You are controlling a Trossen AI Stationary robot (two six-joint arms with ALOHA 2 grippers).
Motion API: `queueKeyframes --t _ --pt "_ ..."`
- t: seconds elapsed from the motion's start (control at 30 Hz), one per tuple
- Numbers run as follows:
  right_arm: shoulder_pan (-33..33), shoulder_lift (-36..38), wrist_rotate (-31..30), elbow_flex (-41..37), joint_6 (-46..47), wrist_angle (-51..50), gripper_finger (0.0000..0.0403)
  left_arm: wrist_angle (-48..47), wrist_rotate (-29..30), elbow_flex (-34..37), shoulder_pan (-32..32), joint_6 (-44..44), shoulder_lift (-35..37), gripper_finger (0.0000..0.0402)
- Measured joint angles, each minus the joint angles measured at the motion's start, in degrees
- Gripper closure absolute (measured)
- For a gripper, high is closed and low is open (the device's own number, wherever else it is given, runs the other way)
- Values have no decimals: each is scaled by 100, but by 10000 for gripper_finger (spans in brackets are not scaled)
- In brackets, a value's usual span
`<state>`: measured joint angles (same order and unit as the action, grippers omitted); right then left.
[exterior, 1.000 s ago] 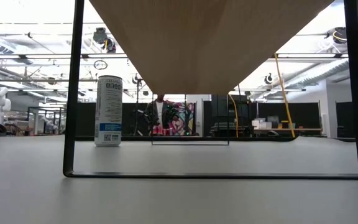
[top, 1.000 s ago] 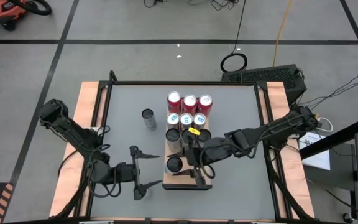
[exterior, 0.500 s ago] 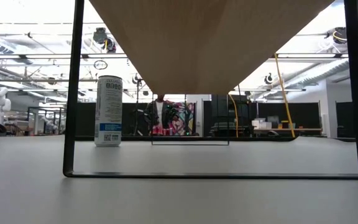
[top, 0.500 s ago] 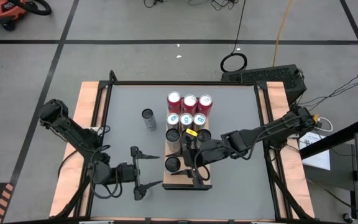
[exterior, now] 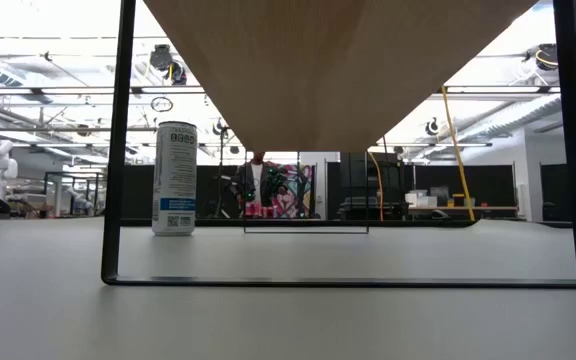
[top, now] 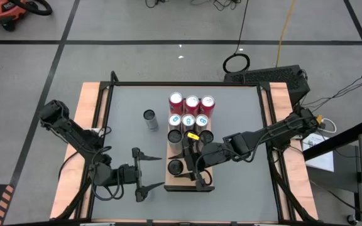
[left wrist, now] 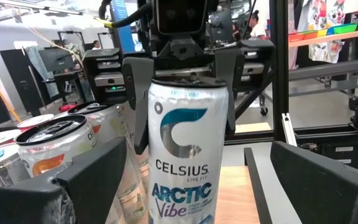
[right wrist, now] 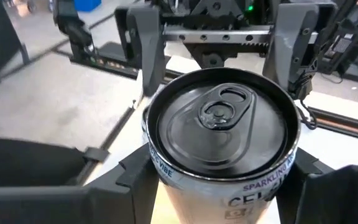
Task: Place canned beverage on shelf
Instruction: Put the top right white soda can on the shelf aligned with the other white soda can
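Between the parted fingers of the right gripper [top: 188, 165] a Celsius can [top: 175, 166] stands upright on the near end of the shelf [top: 204, 184], the fingers flanking it without visibly pressing. Just beyond the gripper more cans [top: 191, 113] fill the shelf's far end. Off to its side, the left gripper [top: 153, 171] waits wide open, empty; a lone can [top: 149, 118] stands farther off on the grey tabletop [top: 131, 100].

Robotics lab/workshop: taped concrete floor [top: 137, 59], exposed ceiling ducts [exterior: 48, 75], workbenches [exterior: 448, 210] in bkgd.
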<state>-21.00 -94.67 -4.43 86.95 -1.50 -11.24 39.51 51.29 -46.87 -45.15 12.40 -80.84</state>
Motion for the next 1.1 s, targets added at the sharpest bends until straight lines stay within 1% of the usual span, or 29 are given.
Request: queueKeyframes --t 0.1,0.2,0.33,0.5,0.73,0.9,0.97,1.1 --pt "-44 -7 -132 -12 -327 -37 212 -4 0 0 0 -1 0 6" --pt "-86 -7 -251 -15 -447 -55 211 -20 0 1 0 -36 0 6" --pt "-136 -4 -275 124 -496 -199 211 -295 -2 37 0 -328 0 6" --pt "-263 4 -285 156 -743 -60 211 -664 -21 39 -2 -758 -4 6" --pt "-312 7 -319 159 -256 22 211 -531 -272 39 -35 -763 -16 6" --pt "-310 7 -328 161 -1 203 211 -172 -563 39 43 -757 -348 6" --pt "-312 9 -325 162 40 273 211 -19 -554 39 89 -763 -451 6" --pt "-312 11 -323 163 119 325 211 227 -282 39 129 -754 -596 6"
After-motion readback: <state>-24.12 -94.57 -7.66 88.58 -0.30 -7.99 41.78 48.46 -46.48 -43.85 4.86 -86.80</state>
